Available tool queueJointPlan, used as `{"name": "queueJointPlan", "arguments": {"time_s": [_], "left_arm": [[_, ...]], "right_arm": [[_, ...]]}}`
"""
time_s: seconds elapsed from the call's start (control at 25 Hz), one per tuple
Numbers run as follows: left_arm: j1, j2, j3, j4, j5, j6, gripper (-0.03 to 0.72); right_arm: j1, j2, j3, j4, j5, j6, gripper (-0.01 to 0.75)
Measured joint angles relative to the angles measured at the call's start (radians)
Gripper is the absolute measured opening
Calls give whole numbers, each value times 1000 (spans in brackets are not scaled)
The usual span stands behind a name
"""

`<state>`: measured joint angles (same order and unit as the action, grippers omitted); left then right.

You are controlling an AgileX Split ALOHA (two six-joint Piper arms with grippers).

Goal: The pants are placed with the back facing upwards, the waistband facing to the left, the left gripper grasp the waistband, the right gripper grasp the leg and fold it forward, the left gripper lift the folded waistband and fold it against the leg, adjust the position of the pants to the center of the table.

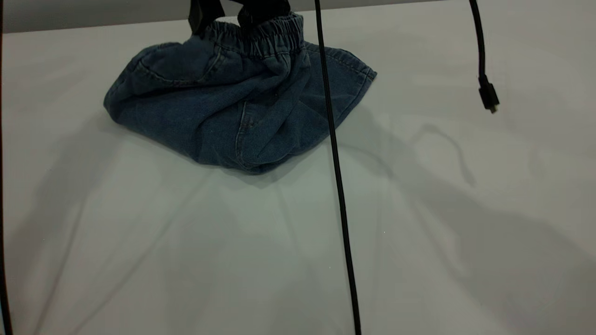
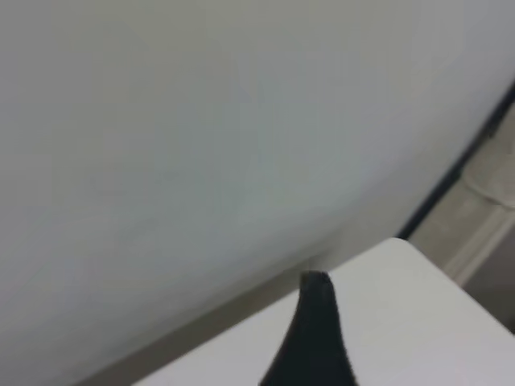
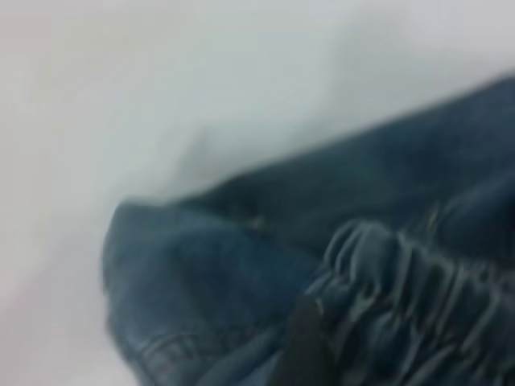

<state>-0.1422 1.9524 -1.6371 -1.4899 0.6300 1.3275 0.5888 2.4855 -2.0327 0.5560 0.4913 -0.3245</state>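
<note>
The blue denim pants (image 1: 223, 111) lie bunched on the white table (image 1: 298, 251) toward its far side. The ruched waistband (image 1: 265, 35) is pulled up off the heap, and a black gripper (image 1: 260, 11) at the frame's top edge pinches it. In the right wrist view the same waistband (image 3: 410, 297) sits right against my right gripper's fingertip (image 3: 306, 322), so the right gripper is shut on it. A stitched hem (image 1: 358, 70) sticks out on the right, but the leg cannot be told apart in the folds. The left wrist view holds one dark fingertip (image 2: 315, 289) over bare table (image 2: 418, 322), with no denim near it.
A thin black cable (image 1: 337, 186) hangs down across the exterior view over the right part of the pants. A second cable ends in a loose plug (image 1: 488, 95) at the right. The left wrist view shows the table's corner with floor beyond (image 2: 475, 217).
</note>
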Motion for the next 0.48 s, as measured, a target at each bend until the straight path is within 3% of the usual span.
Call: {"name": "queueJointPlan", "arguments": {"time_s": [0.12,0.28,0.48], "left_arm": [[0,0,0,3,25,-6,541],[0,0,0,3,23,-9,540],[0,0,0,3,22,-8,540]], "right_arm": [[-4,15,0,-6,-61,-10,515],[-18,-3,-33,-55,-49,-58,515],[-28,-30,-141,-104,144,-69,515]]}}
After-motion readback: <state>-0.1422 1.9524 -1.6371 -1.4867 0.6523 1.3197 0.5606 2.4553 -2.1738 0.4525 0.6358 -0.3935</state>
